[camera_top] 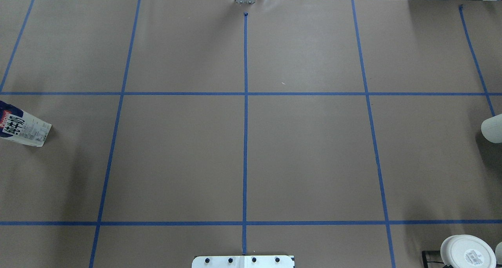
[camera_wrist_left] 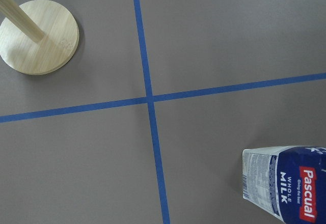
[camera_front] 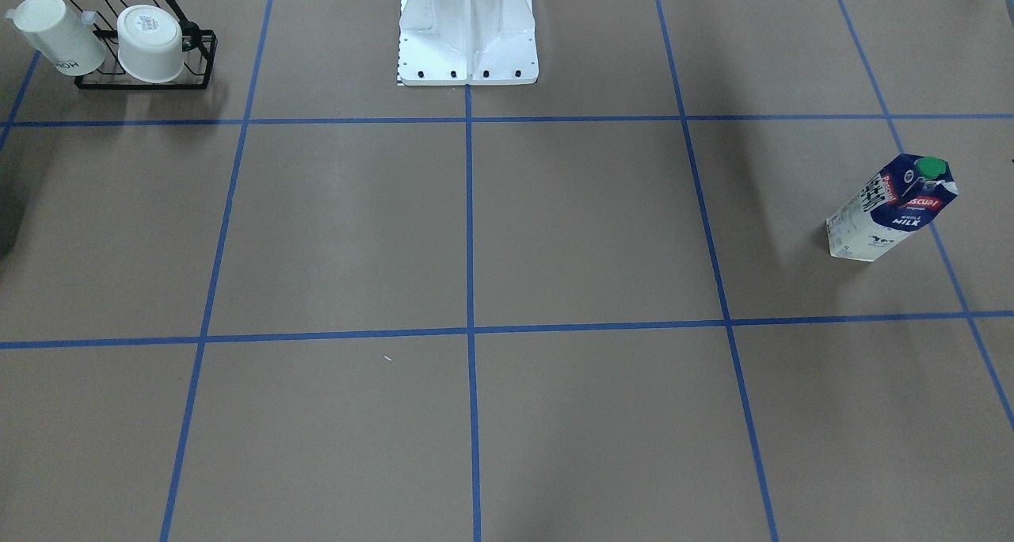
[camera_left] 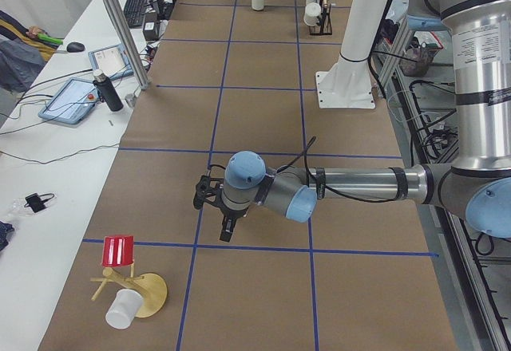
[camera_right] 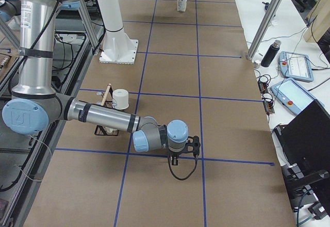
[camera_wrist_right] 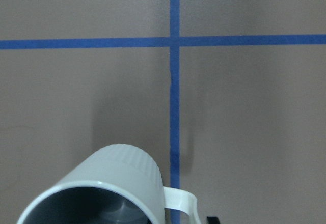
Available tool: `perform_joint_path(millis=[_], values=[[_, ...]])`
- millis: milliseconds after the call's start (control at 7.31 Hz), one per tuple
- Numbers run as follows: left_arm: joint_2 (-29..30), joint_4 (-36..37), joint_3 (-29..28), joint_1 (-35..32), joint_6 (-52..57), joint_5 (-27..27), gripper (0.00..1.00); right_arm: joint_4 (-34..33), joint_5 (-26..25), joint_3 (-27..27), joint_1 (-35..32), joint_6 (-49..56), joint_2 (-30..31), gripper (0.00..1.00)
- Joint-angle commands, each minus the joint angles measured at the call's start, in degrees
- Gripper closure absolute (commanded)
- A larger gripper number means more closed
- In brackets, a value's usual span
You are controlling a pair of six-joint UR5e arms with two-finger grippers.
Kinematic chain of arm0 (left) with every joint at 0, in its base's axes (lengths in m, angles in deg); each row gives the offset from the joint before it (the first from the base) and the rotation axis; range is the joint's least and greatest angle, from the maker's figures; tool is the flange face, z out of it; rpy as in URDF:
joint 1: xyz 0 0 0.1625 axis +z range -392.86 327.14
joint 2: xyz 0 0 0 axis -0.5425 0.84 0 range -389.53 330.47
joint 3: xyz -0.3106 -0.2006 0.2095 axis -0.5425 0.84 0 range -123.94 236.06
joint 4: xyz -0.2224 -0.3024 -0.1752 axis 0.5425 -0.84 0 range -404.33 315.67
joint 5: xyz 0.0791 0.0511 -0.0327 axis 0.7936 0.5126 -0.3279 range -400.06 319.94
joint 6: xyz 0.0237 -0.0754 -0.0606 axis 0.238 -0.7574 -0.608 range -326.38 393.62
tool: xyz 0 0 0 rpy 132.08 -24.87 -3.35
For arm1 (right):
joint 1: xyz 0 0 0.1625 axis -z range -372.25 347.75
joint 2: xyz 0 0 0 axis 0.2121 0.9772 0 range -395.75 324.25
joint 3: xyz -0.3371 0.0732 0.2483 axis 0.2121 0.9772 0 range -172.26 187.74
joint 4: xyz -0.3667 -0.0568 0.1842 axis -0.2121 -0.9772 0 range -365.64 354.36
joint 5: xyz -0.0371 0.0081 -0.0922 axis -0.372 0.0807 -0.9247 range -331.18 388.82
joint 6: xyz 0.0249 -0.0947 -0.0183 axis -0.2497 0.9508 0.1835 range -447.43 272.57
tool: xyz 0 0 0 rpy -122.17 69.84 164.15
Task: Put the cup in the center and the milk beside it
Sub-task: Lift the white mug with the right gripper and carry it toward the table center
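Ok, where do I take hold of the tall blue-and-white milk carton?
I'd grip the milk carton across the flat faces of its white lower body, below the sloped blue top and green cap. It stands upright, nothing touching it, so come in level from the side.

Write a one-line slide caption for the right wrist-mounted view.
White cup with grey inside, below a blue tape cross.

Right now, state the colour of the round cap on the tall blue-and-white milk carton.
Green: the round cap shows best in the exterior front-facing view.
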Motion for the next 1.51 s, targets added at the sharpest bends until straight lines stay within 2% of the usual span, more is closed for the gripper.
perform_joint_path(millis=[0, 274, 411, 684, 821, 958, 1232, 1368], values=[[0.0, 0.0, -0.1, 0.0, -0.1, 0.0, 0.01, -20.8, -0.8, -14.1, -0.9, 0.0, -5.3, 1.0], [0.0, 0.0, -0.5, 0.0, -0.1, 0.0, 0.01, -32.1, -1.7, -19.2, 3.9, -0.7, -14.9, 1.0], [0.0, 0.0, -0.6, 0.0, 0.0, 0.1, 0.01, -33.0, -2.9, -19.9, 9.2, -4.5, -20.2, 1.0], [0.1, 0.0, -1.2, 0.1, 0.1, 0.0, 0.01, -32.8, -9.5, -19.7, 23.8, -19.0, -31.1, 1.0], [0.1, 0.0, -1.3, 0.1, 0.1, 0.1, 0.01, -32.4, -13.2, -17.1, 30.9, -27.7, -37.6, 1.0], [0.1, 0.0, -1.4, 0.1, 0.1, 0.1, 0.01, -32.4, -16.1, -10.9, 34.9, -32.7, -45.7, 1.0], [0.1, 0.0, -1.5, 0.1, 0.1, 0.0, 0.01, -28.6, -18.8, 1.4, 38.8, -34.0, -55.7, 1.0], [0.1, 0.0, -1.5, 0.1, 0.1, 0.0, 0.01, -28.4, -19.2, 6.0, 40.9, -34.8, -58.2, 1.0]])
